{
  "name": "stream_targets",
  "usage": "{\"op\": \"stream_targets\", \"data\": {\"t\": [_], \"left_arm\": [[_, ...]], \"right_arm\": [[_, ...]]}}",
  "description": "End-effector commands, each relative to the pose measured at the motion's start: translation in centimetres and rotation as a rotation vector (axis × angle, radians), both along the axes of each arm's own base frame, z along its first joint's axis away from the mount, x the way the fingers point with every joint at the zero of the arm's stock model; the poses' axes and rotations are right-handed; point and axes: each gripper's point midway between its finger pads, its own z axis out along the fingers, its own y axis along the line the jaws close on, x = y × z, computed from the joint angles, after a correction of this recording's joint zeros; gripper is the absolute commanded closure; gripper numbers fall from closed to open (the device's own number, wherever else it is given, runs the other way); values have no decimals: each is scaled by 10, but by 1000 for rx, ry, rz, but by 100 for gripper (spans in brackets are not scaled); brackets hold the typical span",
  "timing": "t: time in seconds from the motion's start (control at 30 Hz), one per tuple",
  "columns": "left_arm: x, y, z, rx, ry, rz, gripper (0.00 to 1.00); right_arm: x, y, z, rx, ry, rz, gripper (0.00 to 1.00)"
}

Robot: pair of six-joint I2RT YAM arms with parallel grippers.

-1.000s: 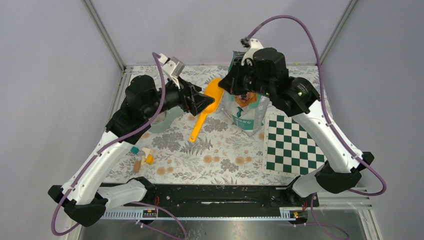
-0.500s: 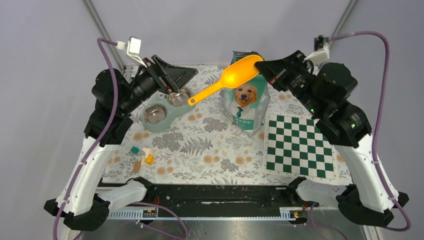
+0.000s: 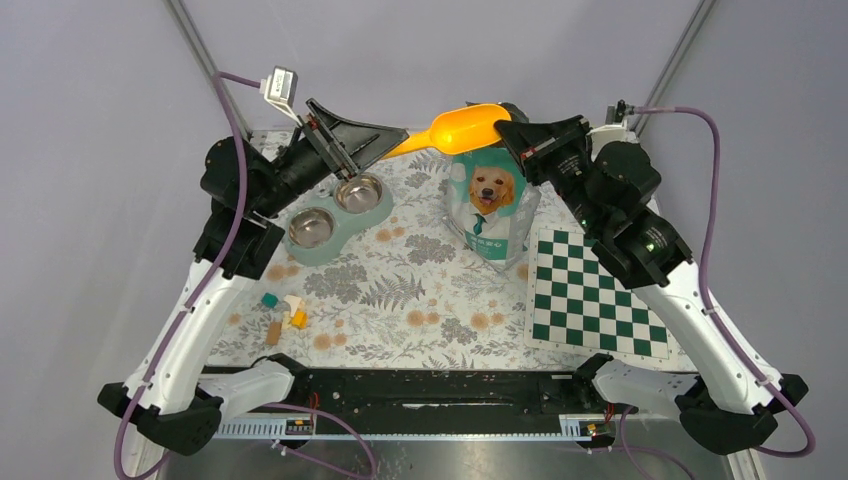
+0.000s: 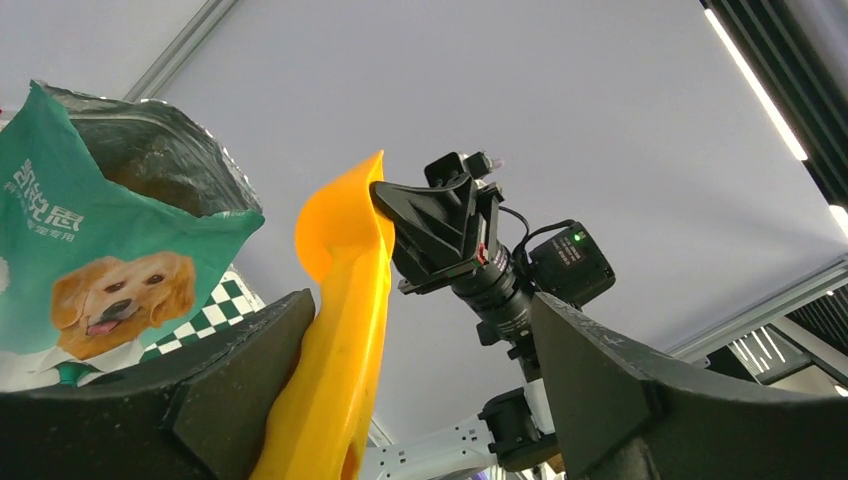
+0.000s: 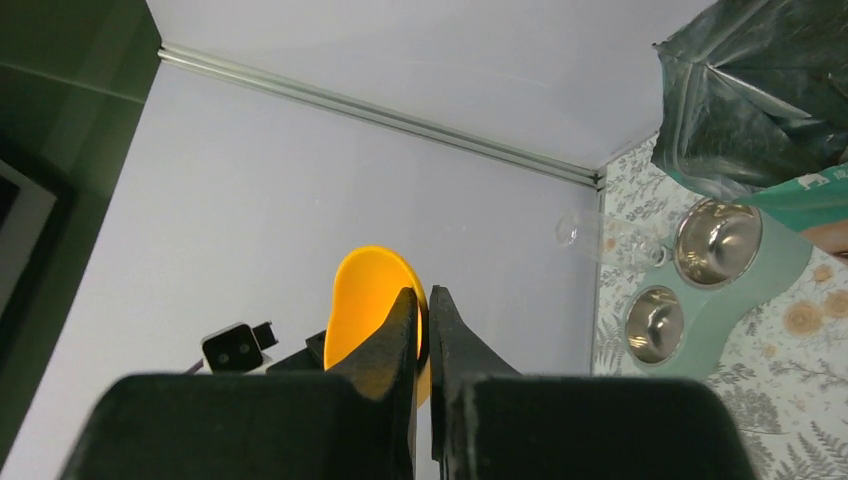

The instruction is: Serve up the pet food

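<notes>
Two grippers meet high over the table's far edge: the right gripper [image 3: 505, 126] is clamped on the bowl rim of the orange scoop [image 3: 462, 128], and the left gripper [image 3: 380, 143] is spread wide around its handle. Below them the open dog-printed bag [image 3: 490, 205] stands upright between the twin steel feeder [image 3: 335, 212] and the chessboard mat [image 3: 590, 290], with pet food [image 4: 165, 185] dimly brown in its mouth

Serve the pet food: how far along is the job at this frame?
Done: the food bag stands open and the orange scoop is up in the air. In hand: the right gripper pinches the scoop's bowl while the open left gripper brackets its handle, seemingly a handover. Left: scooping and pouring; both bowls of the feeder look empty.
</notes>
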Motion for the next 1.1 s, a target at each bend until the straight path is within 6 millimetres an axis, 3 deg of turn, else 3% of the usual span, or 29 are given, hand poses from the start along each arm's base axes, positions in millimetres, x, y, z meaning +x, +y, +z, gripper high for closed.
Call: {"op": "stream_targets", "data": {"t": [0.0, 0.2, 0.67, 1.07], "left_arm": [[-16, -1, 20, -58, -80, -66, 21], [-7, -2, 11, -46, -87, -36, 27], [29, 14, -5, -61, -22, 171, 44], [32, 8, -6, -61, -27, 176, 51]], "right_arm": [[6, -11, 28, 202, -24, -61, 100], [15, -8, 11, 245, 25, -78, 100], [18, 5, 1, 198, 49, -50, 100], [18, 9, -6, 175, 75, -50, 100]]}}
